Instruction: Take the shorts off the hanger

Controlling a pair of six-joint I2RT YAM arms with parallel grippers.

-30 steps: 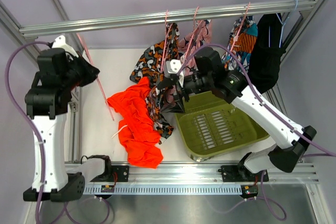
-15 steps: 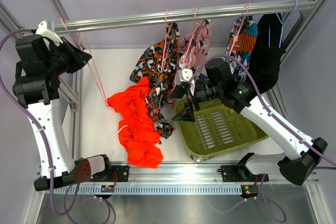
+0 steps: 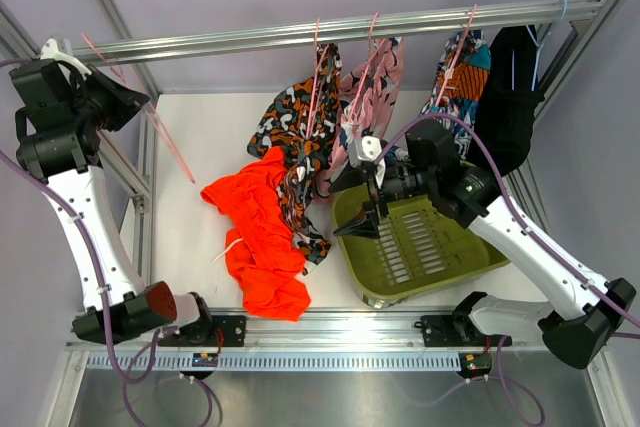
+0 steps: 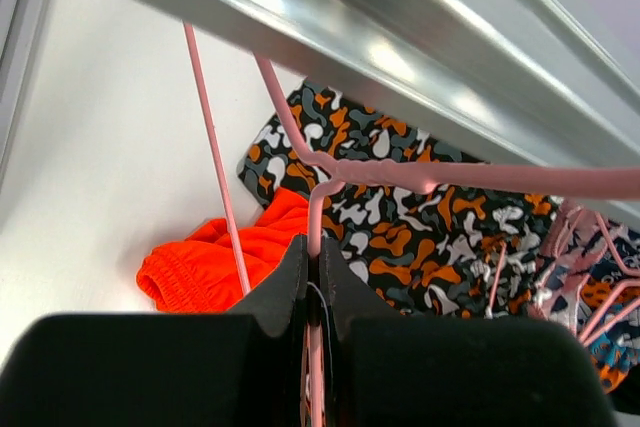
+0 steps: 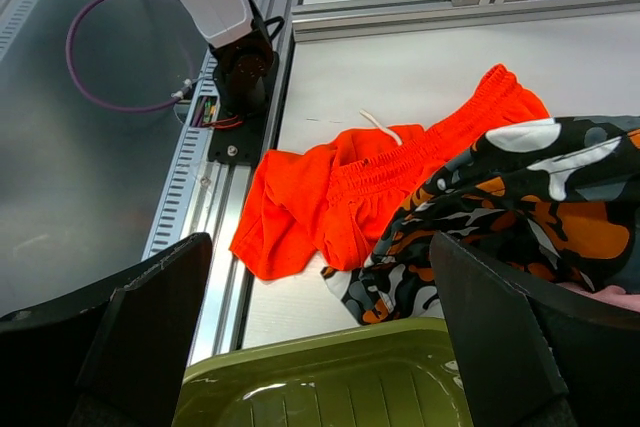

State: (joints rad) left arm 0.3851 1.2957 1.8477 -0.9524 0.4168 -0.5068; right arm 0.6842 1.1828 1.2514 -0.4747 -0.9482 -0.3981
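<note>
The bright orange-red shorts point(image 3: 262, 237) lie crumpled on the white table, apart from the hanger; the left wrist view shows a bunched part of them point(image 4: 230, 257) and the right wrist view shows the shorts point(image 5: 360, 197) crumpled. The pale-pink hanger point(image 3: 172, 147) is bare and held up at the far left, just under the metal rail point(image 3: 300, 32). My left gripper point(image 3: 140, 102) is shut on a thin bar of the hanger point(image 4: 380, 172), seen between the jaws of the left gripper point(image 4: 315, 247). My right gripper point(image 3: 365, 207) stands open and empty over the tub's left rim, also seen in its wrist view point(image 5: 320, 247).
A green tub point(image 3: 430, 247) sits at the right. A black-orange-white patterned garment point(image 3: 295, 122), a pink floral one point(image 3: 375, 72) and others hang from the rail on pink hangers; the patterned one drapes down beside the shorts. Frame posts stand at both sides.
My left arm has raised the bare hanger up and left toward the rail. My right gripper has drawn back from the patterned garment to over the tub. The shorts have stayed on the table.
</note>
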